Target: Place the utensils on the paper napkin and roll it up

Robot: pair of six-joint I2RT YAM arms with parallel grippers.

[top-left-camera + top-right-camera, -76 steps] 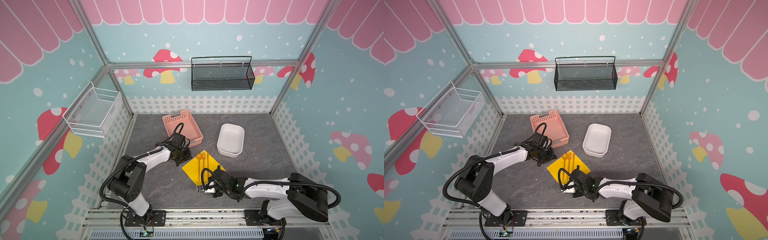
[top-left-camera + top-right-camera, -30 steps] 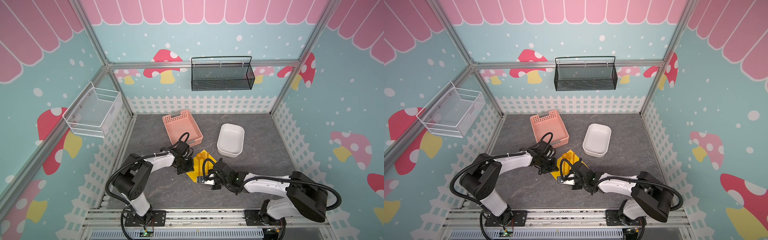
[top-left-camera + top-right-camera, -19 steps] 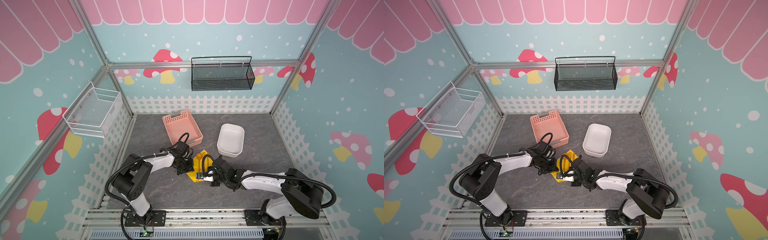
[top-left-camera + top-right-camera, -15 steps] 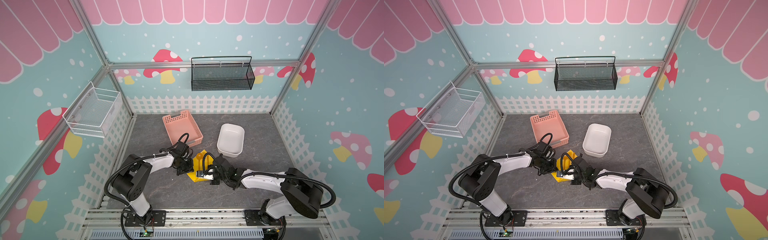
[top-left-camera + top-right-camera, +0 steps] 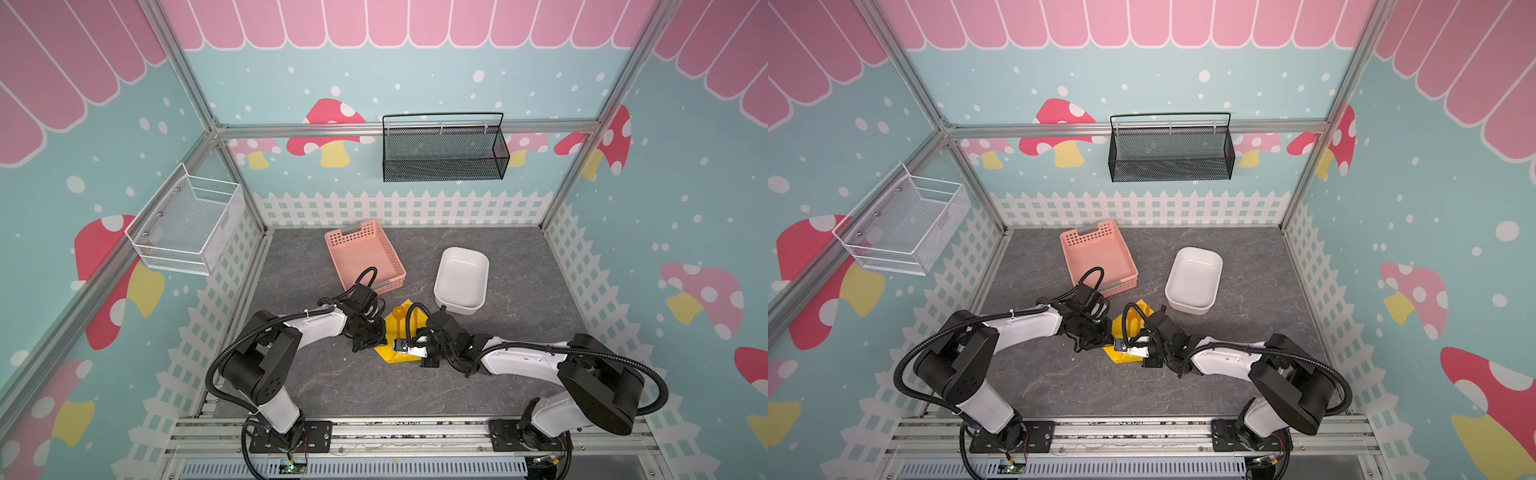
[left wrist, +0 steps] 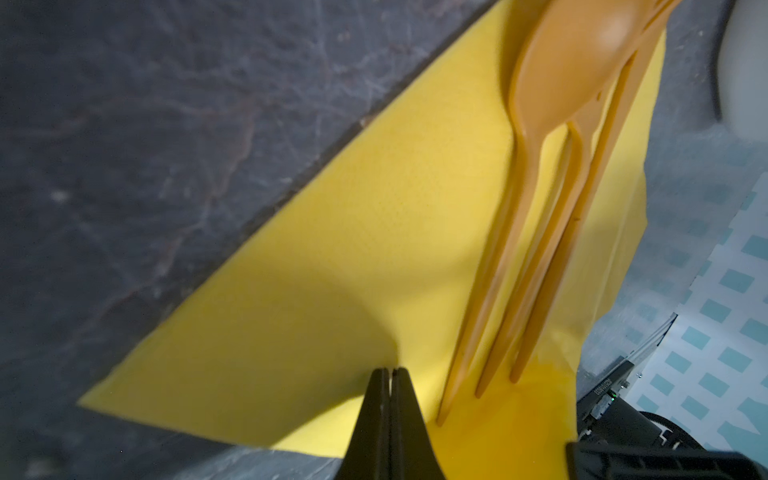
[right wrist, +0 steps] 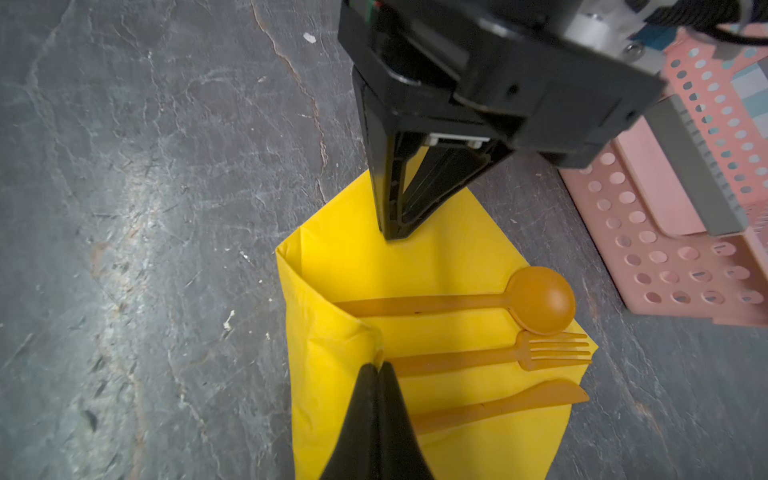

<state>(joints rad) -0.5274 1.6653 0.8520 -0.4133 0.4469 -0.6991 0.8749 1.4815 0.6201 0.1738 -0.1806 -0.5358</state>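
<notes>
White link shells [image 5: 320, 326] between black joints [image 5: 266, 365], ribbed black hoses [image 5: 208, 374] alongside, tapered black jaws, black base plates [image 5: 320, 432] bolted to silver rail [image 5: 415, 432]

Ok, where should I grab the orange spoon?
Take the orange spoon by the middle of its slim handle, from above, pinching across it. The round bowl is wide and touches the fork, and the handle's tip lies under the yellow napkin's folded flap.

Yellow paper napkin [image 5: 390, 327] under orange spoon [image 5: 399, 311], near pink basket [image 5: 360, 255], white tub [image 5: 461, 272]
</notes>
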